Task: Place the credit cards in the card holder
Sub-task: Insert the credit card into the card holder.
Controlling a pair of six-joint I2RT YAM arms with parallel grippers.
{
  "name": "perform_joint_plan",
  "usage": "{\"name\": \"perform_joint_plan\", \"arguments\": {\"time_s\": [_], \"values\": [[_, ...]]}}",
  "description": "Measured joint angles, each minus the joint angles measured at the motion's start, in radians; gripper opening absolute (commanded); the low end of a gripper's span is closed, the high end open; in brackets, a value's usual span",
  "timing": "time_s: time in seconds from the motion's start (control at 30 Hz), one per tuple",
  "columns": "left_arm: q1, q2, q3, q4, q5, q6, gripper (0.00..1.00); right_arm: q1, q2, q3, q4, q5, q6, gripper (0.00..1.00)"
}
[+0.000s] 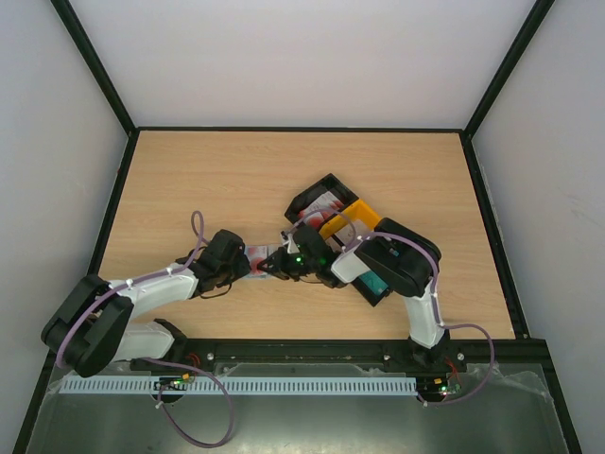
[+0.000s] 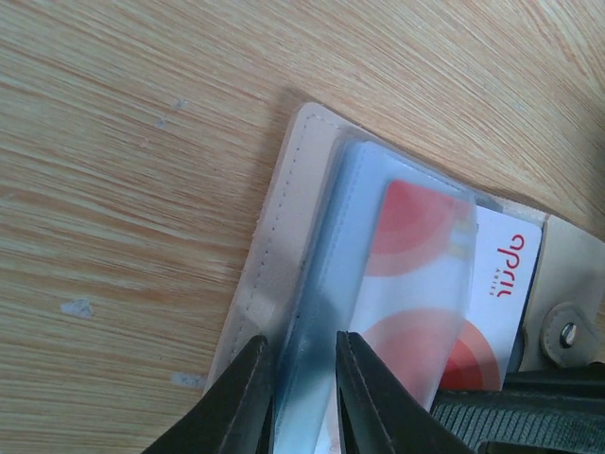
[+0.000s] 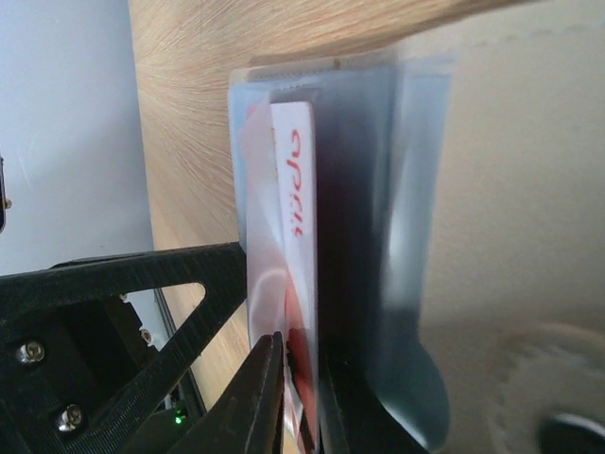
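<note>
left claw (image 2: 304, 399) part open around holder (image 2: 269, 236) sleeve on table (image 2: 113, 189); right claw (image 3: 301, 397) slightly open around red-white card (image 3: 295, 170), card sitting partly inside holder.

Red-and-white card (image 2: 496, 284) partly in beige holder (image 2: 274, 218), apparently open

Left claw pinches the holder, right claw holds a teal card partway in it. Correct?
Not quite. The card in the right claw is red and white, not teal, as the right wrist view shows. Also, the left claw is part open around the holder, not pinching it, and the right claw is slightly open around the card, not holding it. The card does sit partway in the holder.
</note>
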Motion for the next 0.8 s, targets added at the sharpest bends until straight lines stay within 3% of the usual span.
{"name": "perform_joint_plan", "arguments": {"time_s": [0.17, 0.57, 0.8], "values": [[0.000, 0.002, 0.000, 0.007, 0.001, 0.000, 0.21, 0.010, -0.015, -0.002, -0.003, 0.009, -0.007, 0.26], [0.001, 0.006, -0.001, 0.017, 0.007, 0.000, 0.21, 0.018, -0.031, 0.044, -0.106, 0.009, -0.072, 0.33], [0.003, 0.005, -0.008, 0.033, 0.018, 0.000, 0.21, 0.027, -0.085, 0.072, -0.234, 0.064, -0.135, 0.56]]}}
